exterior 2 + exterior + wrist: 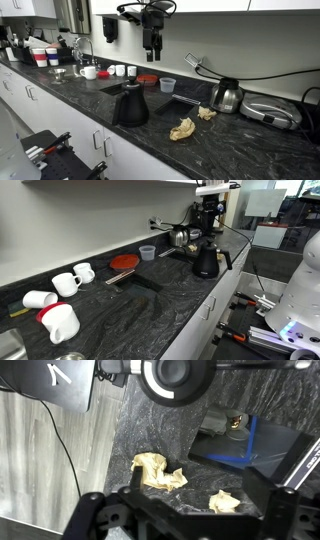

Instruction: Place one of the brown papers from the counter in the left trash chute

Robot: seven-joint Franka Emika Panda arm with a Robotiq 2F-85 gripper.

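Observation:
Two crumpled brown papers lie on the dark stone counter. In an exterior view the larger paper (183,128) is nearer the front edge and the smaller paper (206,113) is behind it. In the wrist view the larger paper (158,470) is at the left and the smaller paper (224,502) is at the right. My gripper (152,42) hangs high above the counter, open and empty. Its fingers (200,498) frame the papers from above without touching them. A chute opening (236,442) with a blue liner shows past the papers. Counter openings also show in an exterior view (181,100).
A black kettle (130,105) stands near the front edge and a silver kettle (225,97) stands by the papers. A small clear cup (167,85), a red plate (124,261) and white mugs (62,320) are on the counter. A cable runs along the floor (62,450).

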